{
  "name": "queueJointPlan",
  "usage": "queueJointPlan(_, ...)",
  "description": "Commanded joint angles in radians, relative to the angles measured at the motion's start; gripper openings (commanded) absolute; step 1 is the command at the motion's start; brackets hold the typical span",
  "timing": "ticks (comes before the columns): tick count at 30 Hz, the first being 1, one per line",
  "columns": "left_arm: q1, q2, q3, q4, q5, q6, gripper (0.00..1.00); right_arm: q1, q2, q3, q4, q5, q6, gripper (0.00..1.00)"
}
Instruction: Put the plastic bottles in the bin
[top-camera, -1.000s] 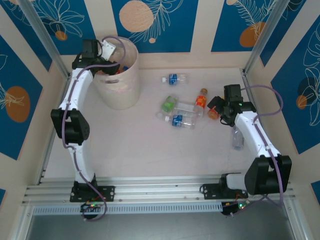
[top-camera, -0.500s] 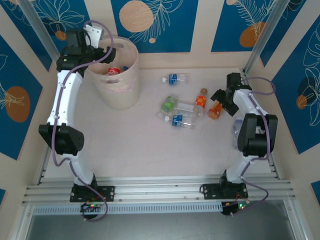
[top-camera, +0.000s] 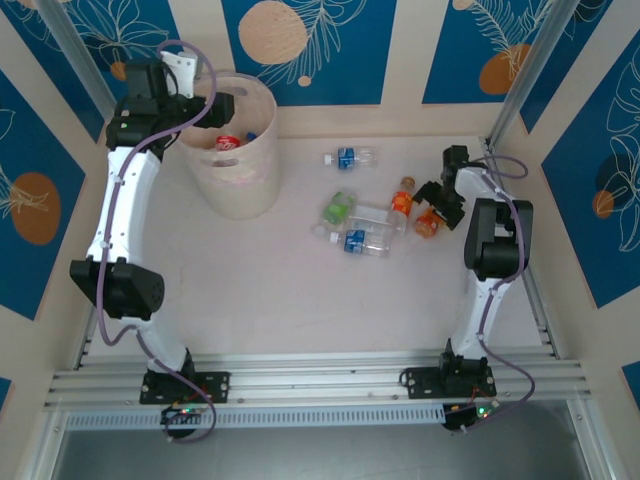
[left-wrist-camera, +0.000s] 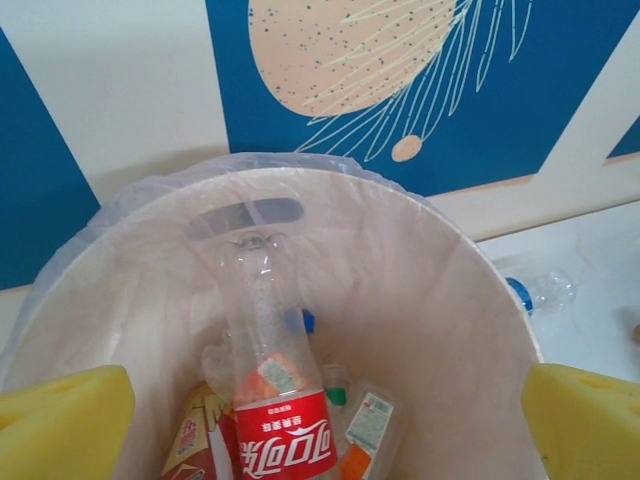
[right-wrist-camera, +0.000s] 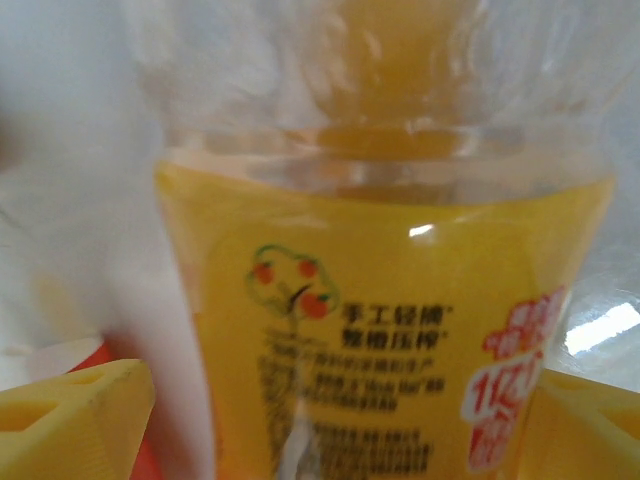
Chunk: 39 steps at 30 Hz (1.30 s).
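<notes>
- Left gripper (top-camera: 213, 109) hangs over the bin (top-camera: 245, 188) at far left, fingers spread wide, holding nothing.
- Right gripper (top-camera: 440, 206) straddles an orange bottle (top-camera: 428, 226) at right; can't tell if it grips.
- Other bottles (top-camera: 355, 240) lie mid-table.

The bin (top-camera: 240, 150), a tall pale-cream tub with slot handles, stands upright. Inside it, a clear red-labelled bottle (left-wrist-camera: 272, 400) leans on end among other bottles. On the desk (top-camera: 300, 290) to the right of the bin lie a blue-labelled bottle (top-camera: 348, 157), a green bottle (top-camera: 339, 209), a second blue-labelled bottle (top-camera: 355, 241) and an orange-labelled bottle (top-camera: 402, 200). Farther from the bin is a yellow-labelled orange bottle (top-camera: 428, 224).
</notes>
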Motion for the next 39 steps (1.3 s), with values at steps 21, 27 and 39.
queueJointPlan(21,-0.013,-0.025,-0.001,-0.025,0.021,-0.047,1.00,0.021,-0.145,-0.101,0.014,0.018,-0.120,0.53)
queueJointPlan(27,-0.014,-0.034,0.003,-0.028,0.043,-0.060,1.00,0.097,-0.315,-0.134,0.035,0.048,-0.186,0.53)
queueJointPlan(39,-0.022,-0.031,0.080,-0.072,0.140,-0.160,1.00,0.336,-0.621,-0.142,0.237,-0.205,-0.338,0.53)
